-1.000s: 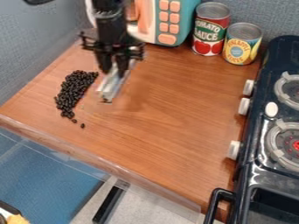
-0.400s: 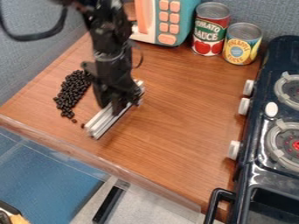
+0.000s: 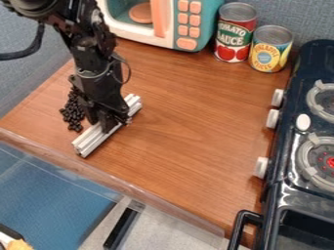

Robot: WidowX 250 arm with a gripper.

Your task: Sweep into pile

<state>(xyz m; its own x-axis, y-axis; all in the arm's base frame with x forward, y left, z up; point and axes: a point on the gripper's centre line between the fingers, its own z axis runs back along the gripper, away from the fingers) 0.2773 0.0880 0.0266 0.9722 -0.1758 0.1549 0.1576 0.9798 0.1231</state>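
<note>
The black gripper (image 3: 111,122) hangs low over the left part of the wooden counter, shut on a light metal bar (image 3: 94,139). The bar runs slantwise from lower left to upper right, down at the counter surface. Just left of the bar and arm lies a heap of small black beans (image 3: 73,113). Part of the heap is hidden behind the arm.
A toy microwave (image 3: 184,24) stands at the back, with a red tomato can (image 3: 235,32) and a yellow pineapple can (image 3: 269,49) beside it. The dark toy stove (image 3: 290,146) lines the right side. The counter's front edge (image 3: 130,188) has a clear strip.
The gripper came forward and down with the bar, then shifted left toward the beans. Loose beans once near the heap's lower end are now out of sight by the bar.
</note>
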